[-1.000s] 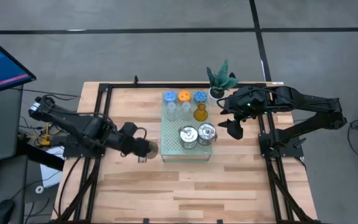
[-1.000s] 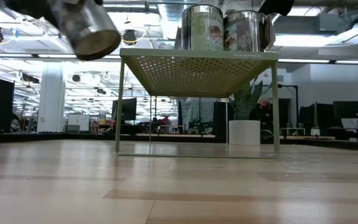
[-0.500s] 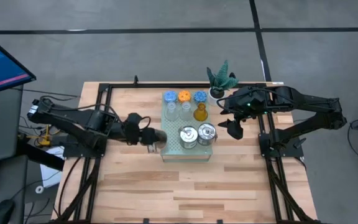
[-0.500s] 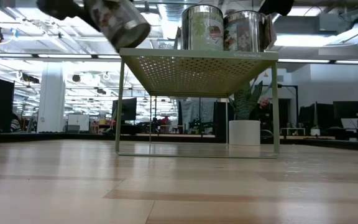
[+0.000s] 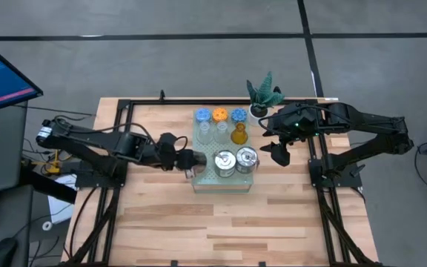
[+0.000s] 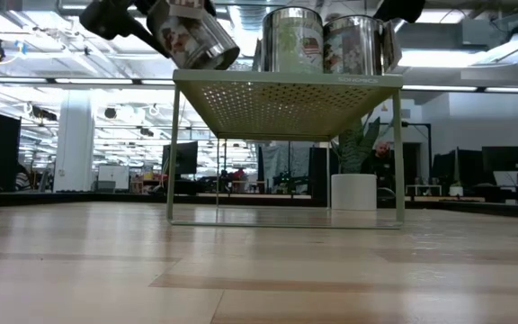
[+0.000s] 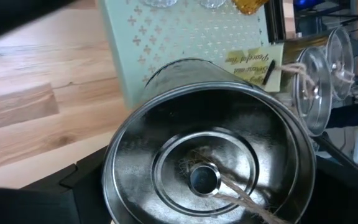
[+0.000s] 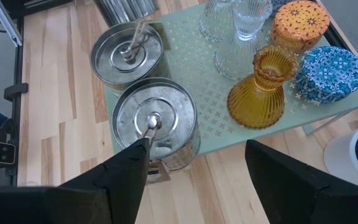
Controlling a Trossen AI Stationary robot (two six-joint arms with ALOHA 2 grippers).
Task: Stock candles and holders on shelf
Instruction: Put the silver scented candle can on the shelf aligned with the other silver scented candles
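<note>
The shelf point(image 5: 224, 182) already carried three candles point(image 5: 220, 115), three glass cups point(image 5: 222, 132) and two tins point(image 5: 236, 161). The left gripper point(image 5: 184, 159) gripped the third tin point(image 6: 190, 34) between its jaws, tilted over the shelf's edge, not yet placed. The right gripper point(image 8: 194, 168) hung with jaws spread and empty just beside the nearer standing tin.

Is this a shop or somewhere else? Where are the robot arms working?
Probably a robotics lab in a big open office, not a shop. Behind the wooden table are rows of ceiling lights and desks with monitors, and a computer screen stands beside the table.
</note>
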